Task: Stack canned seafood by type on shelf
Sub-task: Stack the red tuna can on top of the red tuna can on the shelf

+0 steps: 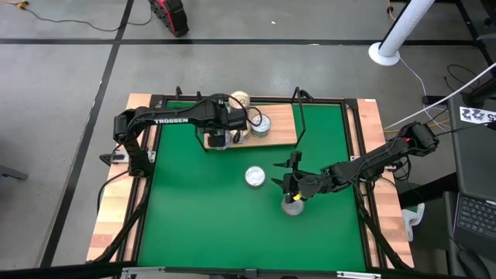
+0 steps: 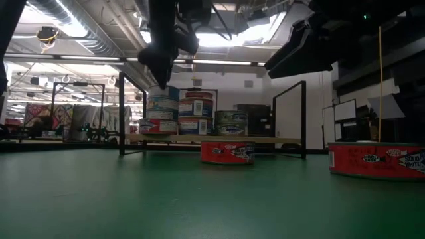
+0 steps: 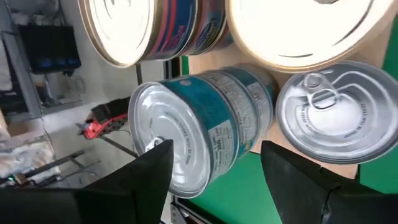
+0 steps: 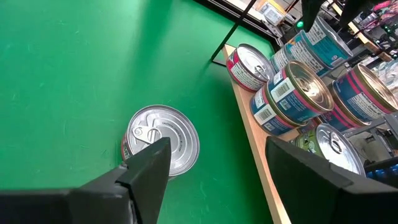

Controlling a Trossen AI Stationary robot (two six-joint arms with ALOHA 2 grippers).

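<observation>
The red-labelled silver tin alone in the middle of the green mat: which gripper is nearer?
Right. The right gripper hangs just beside the red-labelled silver tin, over another can. The left gripper is farther off, at the wooden shelf board.

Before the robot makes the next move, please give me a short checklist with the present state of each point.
1. Left gripper jaws open over the shelf: ok.
2. Teal can stack free of the left gripper: ok, nothing sits between the jaws.
3. Right gripper jaws open: ok.
4. Red can on the green mat below the right gripper, upright: ok.
5. All cans on the shelf: not ok, a second red can also sits on the mat.
6. Stacks sorted by type: cannot tell.
</observation>
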